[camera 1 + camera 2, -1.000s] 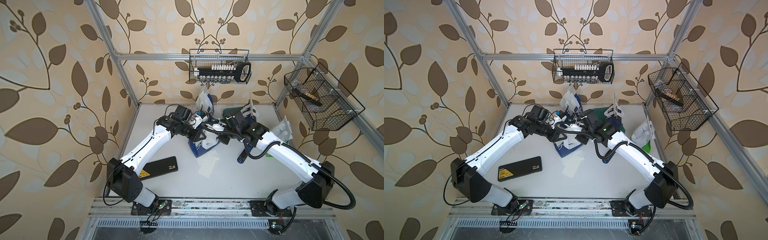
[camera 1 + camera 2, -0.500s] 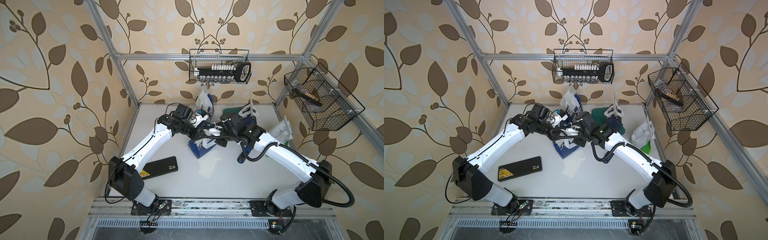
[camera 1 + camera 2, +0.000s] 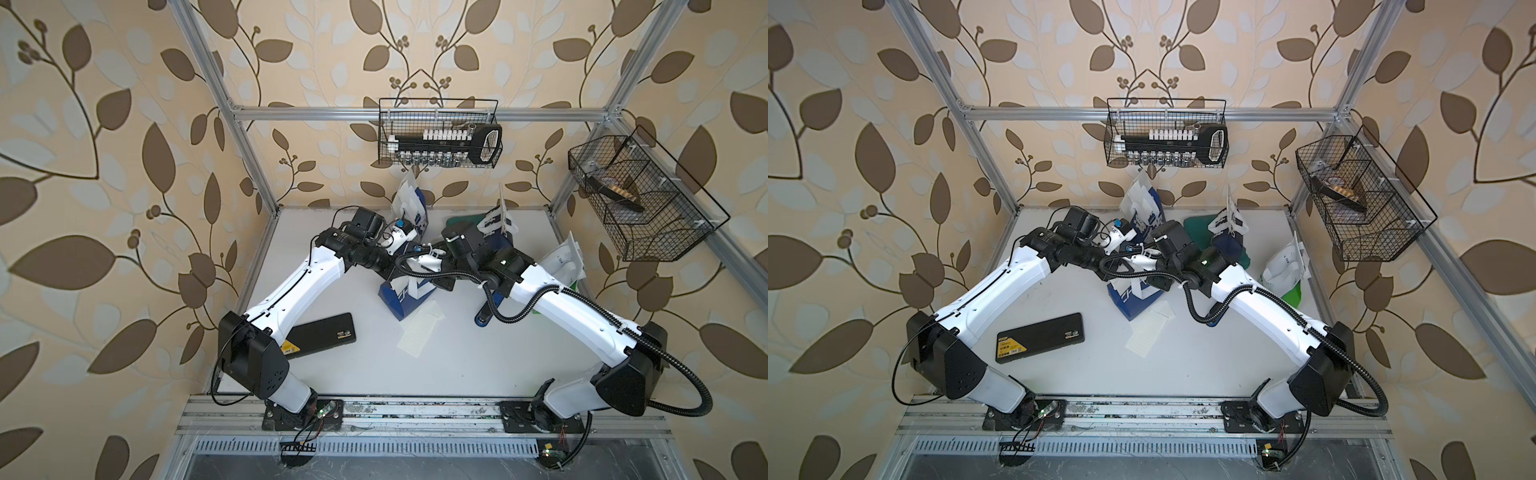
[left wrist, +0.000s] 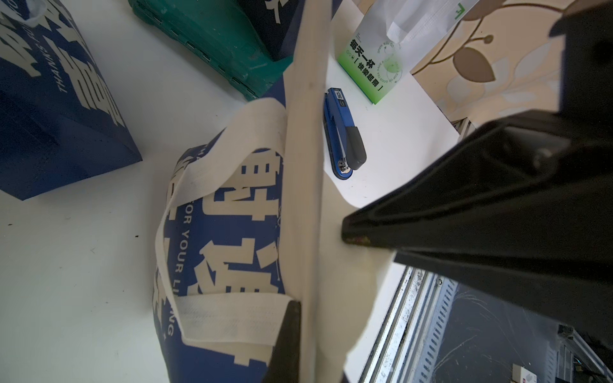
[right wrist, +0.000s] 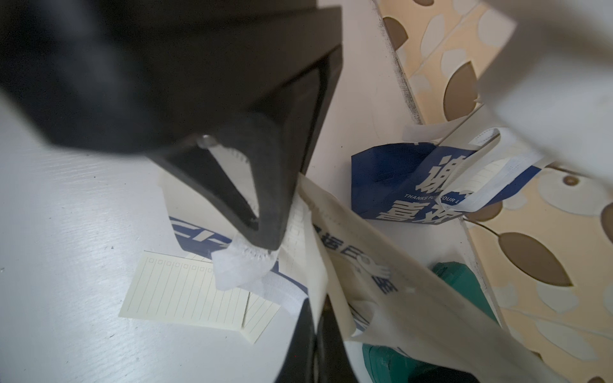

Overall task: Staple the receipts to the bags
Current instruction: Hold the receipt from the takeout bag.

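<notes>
A blue-and-white bag point(image 3: 409, 297) point(image 3: 1133, 297) lies on the table between both arms. My left gripper point(image 4: 306, 308) point(image 3: 398, 272) is shut on its cream rim, beside a white handle point(image 4: 232, 318). In the right wrist view the left gripper point(image 5: 262, 242) pinches the rim together with a lined receipt point(image 5: 298, 219). My right gripper point(image 5: 317, 301) point(image 4: 355, 237) point(image 3: 434, 282) is shut on the same rim a little further along. Loose receipts point(image 3: 419, 332) point(image 5: 185, 291) lie flat in front of the bag. A blue stapler point(image 4: 343, 132) point(image 3: 484, 318) lies right of it.
Another blue-and-white bag point(image 3: 409, 203) and a small navy bag point(image 3: 496, 224) stand at the back by a green case point(image 4: 212, 39). A white-and-green bag point(image 3: 561, 262) leans at the right edge. A black case point(image 3: 320, 338) lies front left. Wire baskets point(image 3: 438, 139) point(image 3: 640, 199) hang above.
My left gripper has closed on the bag's rim. My right arm has barely moved, and both grippers now meet at the rim.
</notes>
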Robot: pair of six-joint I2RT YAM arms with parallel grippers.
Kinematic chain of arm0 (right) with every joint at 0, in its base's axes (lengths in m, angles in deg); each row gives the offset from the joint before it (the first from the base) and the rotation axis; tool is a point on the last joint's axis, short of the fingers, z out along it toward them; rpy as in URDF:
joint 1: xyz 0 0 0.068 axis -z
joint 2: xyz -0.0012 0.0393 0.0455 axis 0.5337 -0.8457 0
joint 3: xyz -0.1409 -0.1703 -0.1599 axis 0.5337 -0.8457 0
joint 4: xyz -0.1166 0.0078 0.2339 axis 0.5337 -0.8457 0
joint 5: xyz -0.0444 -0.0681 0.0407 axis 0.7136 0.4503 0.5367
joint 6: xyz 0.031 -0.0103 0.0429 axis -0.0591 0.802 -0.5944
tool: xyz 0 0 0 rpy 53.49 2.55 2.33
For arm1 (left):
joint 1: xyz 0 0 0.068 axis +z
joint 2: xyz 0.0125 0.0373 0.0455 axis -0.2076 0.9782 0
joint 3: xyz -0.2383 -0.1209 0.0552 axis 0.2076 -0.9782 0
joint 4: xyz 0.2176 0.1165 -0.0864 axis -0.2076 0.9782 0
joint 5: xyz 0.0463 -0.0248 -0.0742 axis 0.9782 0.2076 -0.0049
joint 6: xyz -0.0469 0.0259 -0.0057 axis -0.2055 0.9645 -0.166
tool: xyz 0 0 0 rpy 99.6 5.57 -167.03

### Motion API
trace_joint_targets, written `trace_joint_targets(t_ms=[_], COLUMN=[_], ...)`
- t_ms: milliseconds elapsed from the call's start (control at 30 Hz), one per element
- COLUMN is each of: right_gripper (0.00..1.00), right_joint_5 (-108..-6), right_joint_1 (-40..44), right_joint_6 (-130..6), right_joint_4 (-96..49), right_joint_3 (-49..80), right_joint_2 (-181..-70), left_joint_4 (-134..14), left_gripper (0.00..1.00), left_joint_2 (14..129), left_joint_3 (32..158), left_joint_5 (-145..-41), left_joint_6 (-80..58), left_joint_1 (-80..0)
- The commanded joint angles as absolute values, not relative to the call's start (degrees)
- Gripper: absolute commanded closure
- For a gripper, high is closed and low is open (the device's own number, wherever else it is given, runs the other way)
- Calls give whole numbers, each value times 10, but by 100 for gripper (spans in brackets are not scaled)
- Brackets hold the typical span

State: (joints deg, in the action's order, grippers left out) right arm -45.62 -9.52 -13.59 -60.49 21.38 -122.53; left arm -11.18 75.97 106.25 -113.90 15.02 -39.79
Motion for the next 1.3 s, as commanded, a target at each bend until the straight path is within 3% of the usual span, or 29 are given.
trace_joint_targets(t_ms=[0,33,133,400,700,1067,1200,1267], right_gripper=[68,57,42,38,49,58,67,77], right_joint_5=[-421,-412,-406,-509,-783,-779,-789,-793], right_joint_1=[-96,-94,-74,14,56,56,56,56], right_joint_6=[-139,-141,-156,-180,-227,-290,-297,-307], right_joint_4=[-572,-564,-548,-525,-583,-492,-481,-475], right_joint_3=[230,225,212,168,164,131,131,127], right_joint_2=[-1227,-1223,-1206,-1137,-1118,-1177,-1199,-1205], left_joint_4=[-113,-113,-111,-91,-92,-87,-87,-87], left_gripper=[100,100,100,100,100,100,100,100], left_joint_2=[757,757,758,757,757,753,753,753], left_joint_3=[1083,1083,1082,1088,1090,1096,1095,1094], left_joint_5=[-1175,-1173,-1165,-1172,-1170,-1189,-1191,-1186], left_joint_6=[162,164,164,183,180,179,177,177], left_joint_1=[-404,-403,-404,-404,-404,-404,-405,-404])
